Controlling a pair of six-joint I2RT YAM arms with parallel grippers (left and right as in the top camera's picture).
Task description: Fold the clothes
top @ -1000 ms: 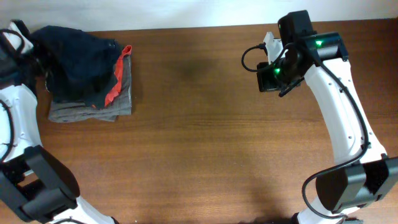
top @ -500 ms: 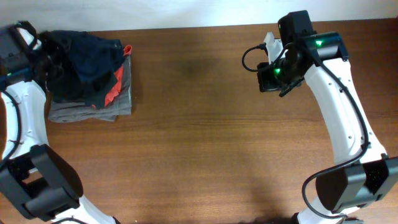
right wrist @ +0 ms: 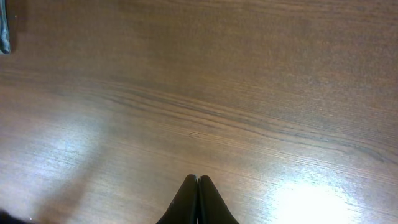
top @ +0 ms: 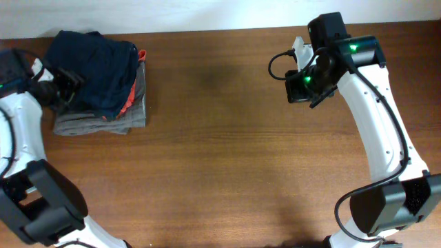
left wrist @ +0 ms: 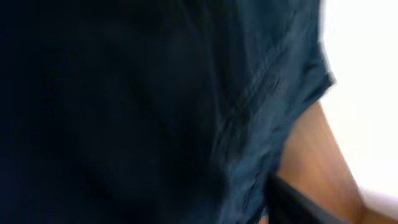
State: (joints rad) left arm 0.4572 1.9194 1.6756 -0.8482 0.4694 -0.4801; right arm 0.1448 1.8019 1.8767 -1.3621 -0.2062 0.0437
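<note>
Left end effector (top: 69, 81) at the far-left corner of the worktop (top: 220, 151), pressed against the left flank of the clothes pile. Fingers parted, though the left wrist view is mostly blurred dark cloth with a sliver of wood, and from overhead the fingers are lost against the fabric. Cannot tell whether any cloth is pinched. Topping the pile, a navy garment (top: 96, 62), rumpled and humped, not flat; under it a red garment (top: 128, 102) showing only along the right side; at the bottom a grey garment (top: 103, 124), squared off and apparently folded. Over toward the far-right corner, well apart from the pile, hangs the right end effector (right wrist: 197, 186), fingers pressed together on nothing, above bare wood. Looks like the step in hand concerns the navy piece: either seating it on the stack or taking hold of it for folding, and hard to say which. Judged by the bunched shape, not yet folded. Next move probably calls for a pinch on the navy layer alone, leaving red and grey undisturbed, then a draw toward the open middle of the worktop to spread it flat. Likely needs the right arm brought across for a second corner.
</note>
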